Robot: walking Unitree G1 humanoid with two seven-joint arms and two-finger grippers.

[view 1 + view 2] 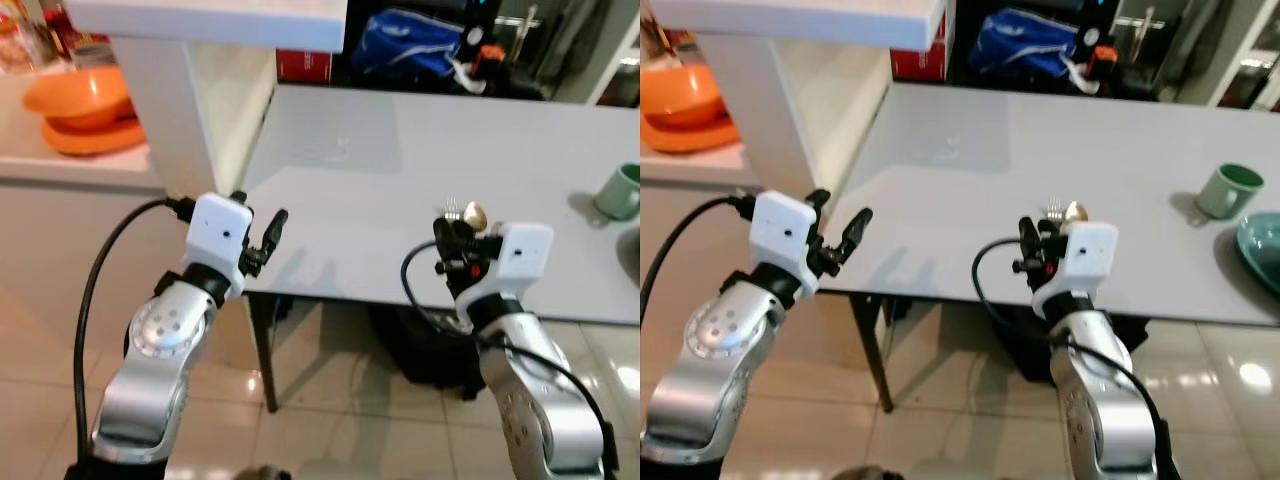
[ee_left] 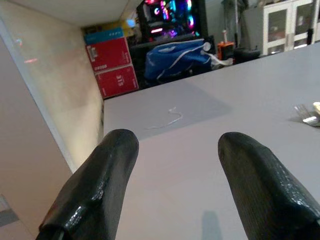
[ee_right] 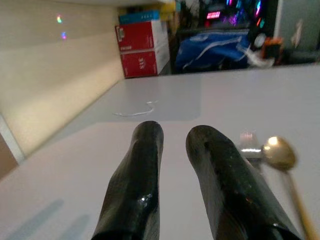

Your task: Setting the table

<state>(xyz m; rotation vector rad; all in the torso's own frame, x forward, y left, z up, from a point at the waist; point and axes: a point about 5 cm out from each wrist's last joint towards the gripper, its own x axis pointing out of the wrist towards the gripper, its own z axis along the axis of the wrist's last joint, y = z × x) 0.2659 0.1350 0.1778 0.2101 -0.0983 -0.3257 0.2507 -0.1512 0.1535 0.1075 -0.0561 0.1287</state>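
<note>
1. Grey tabletop (image 1: pixel 400 160) stretches ahead of both arms, which are raised at its near edge.
2. Right gripper (image 3: pixel 175 140) has its fingers close together, a narrow gap between them, holding nothing; a gold spoon (image 3: pixel 278 152) and a silver fork (image 3: pixel 246 137) both lie on the table beyond its right finger.
3. Left gripper (image 2: pixel 172 145) hovers at the table's near left corner, fingers wide apart, holding nothing.
4. Green mug (image 1: pixel 1225 190) and teal plate (image 1: pixel 1262 245) sit at the table's right end.
5. Orange bowls (image 1: pixel 85 105) rest on the counter to the left.
</note>
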